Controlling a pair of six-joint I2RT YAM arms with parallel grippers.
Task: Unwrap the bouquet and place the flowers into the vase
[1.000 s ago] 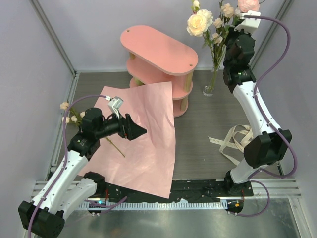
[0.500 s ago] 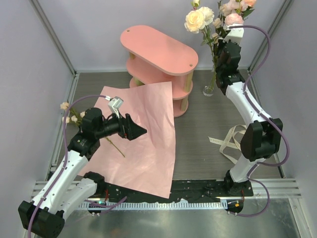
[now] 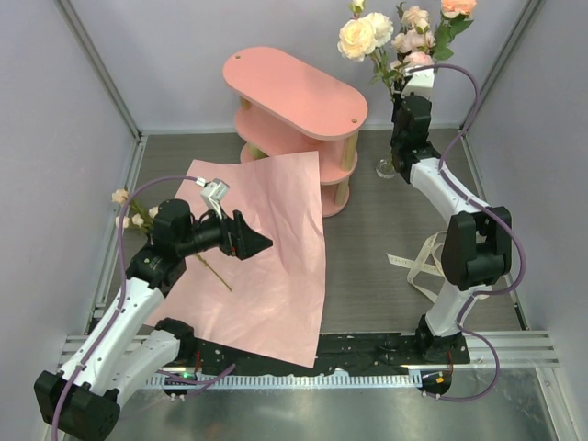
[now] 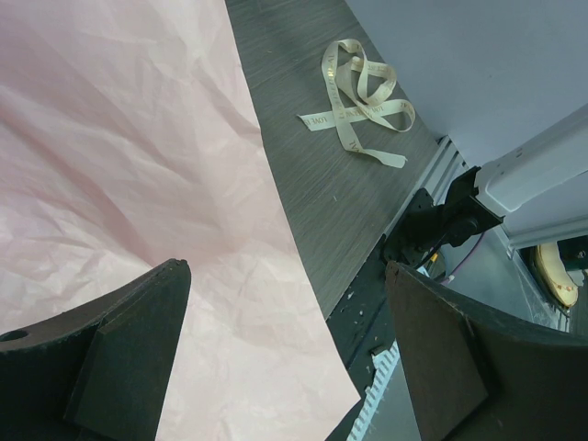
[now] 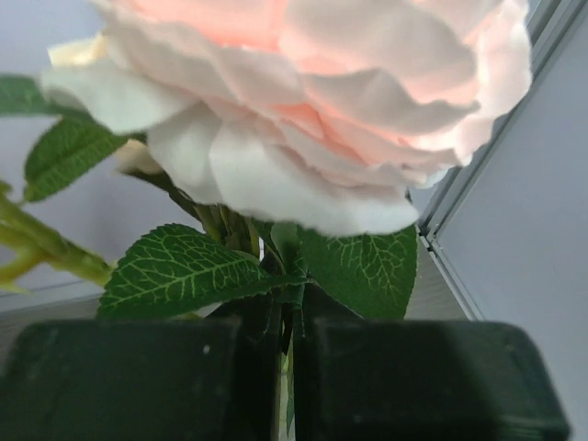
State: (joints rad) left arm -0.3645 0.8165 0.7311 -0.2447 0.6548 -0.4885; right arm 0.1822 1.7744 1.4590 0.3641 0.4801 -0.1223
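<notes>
The clear glass vase (image 3: 388, 167) stands at the back right and holds flowers: a cream rose (image 3: 356, 39) and pink blooms (image 3: 413, 18). My right gripper (image 3: 414, 75) is just above the vase, shut on the stem of a pale pink rose (image 3: 421, 59). In the right wrist view that rose (image 5: 312, 101) fills the frame above the shut right gripper (image 5: 292, 326). The bouquet's pink paper (image 3: 266, 257) lies spread flat. My left gripper (image 3: 250, 242) hovers open over the paper (image 4: 138, 184), with nothing between its fingers (image 4: 129, 349). Small blooms (image 3: 122, 208) lie at the paper's left edge.
A pink three-tier oval shelf (image 3: 294, 92) stands at the back centre, touching the paper's far corner. The cream ribbon (image 3: 436, 257) lies loose on the table beside the right arm and also shows as the ribbon (image 4: 358, 87) in the left wrist view. Grey walls close in both sides.
My right arm has swung left and toward the vase, carrying the pink rose in among the other blooms. The left arm has not moved.
</notes>
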